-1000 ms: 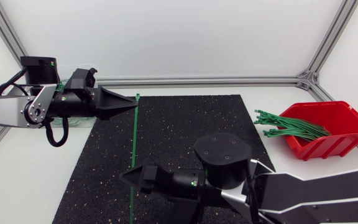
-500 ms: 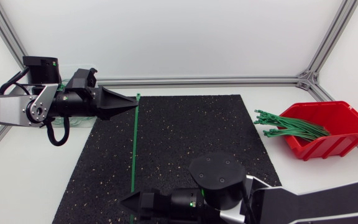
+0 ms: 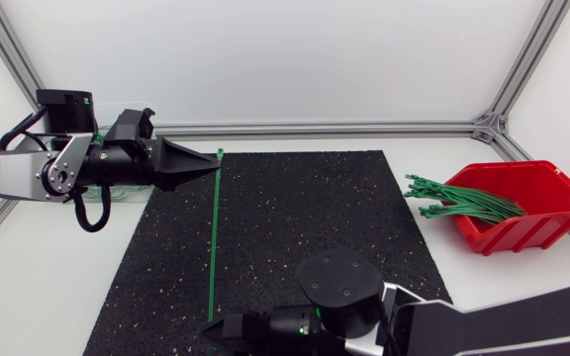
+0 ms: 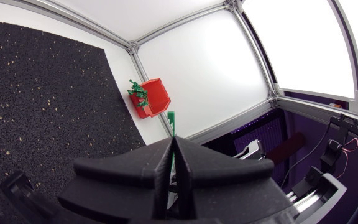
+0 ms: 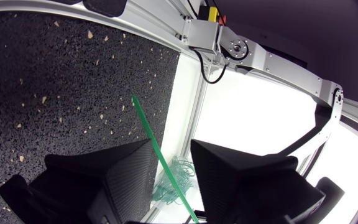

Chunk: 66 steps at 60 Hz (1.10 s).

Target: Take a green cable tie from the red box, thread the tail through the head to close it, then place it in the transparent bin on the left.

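Drawing back toward the near edge, the silver-grey right arm (image 3: 483, 316) has carried its matte black right gripper (image 3: 212, 334) down along the long green cable tie (image 3: 212, 237) to the tail. A black speckled rubber mat (image 3: 305, 218) covers the middle of the white worktop (image 3: 57, 277). The red plastic box (image 3: 527, 203), holding more green ties, sits at the right. At the far left, the left gripper (image 3: 214, 164) is pressed together on the tie's head end. The right gripper's fingers (image 5: 129, 162) stand spread, with the tail between them.
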Each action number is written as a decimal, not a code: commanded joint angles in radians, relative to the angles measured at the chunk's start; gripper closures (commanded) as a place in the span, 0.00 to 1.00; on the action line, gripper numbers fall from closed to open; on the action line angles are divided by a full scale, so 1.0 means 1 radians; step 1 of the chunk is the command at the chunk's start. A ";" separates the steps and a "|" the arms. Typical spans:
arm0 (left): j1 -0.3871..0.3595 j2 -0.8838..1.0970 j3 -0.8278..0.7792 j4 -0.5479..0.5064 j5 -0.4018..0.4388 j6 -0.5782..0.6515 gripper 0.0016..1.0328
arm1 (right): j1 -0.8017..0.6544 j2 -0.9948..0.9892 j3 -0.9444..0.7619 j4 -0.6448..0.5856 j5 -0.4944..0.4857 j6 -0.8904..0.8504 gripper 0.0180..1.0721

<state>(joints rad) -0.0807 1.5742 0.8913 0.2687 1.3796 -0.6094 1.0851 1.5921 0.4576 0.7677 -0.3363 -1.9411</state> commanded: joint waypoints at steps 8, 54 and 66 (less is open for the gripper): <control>-0.013 0.004 0.008 -0.003 0.012 -0.023 0.96 | 0.001 0.042 -0.004 0.015 0.022 -0.001 0.84; -0.017 -0.022 -0.003 -0.011 0.012 -0.023 0.96 | -0.022 0.040 0.027 0.002 0.051 0.010 0.63; -0.019 -0.025 -0.009 -0.011 0.012 -0.021 0.96 | -0.022 0.051 0.033 0.007 0.057 0.008 0.81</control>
<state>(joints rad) -0.0929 1.5734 0.8913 0.2611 1.3796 -0.6094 1.0649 1.6367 0.4744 0.7670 -0.2859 -1.9373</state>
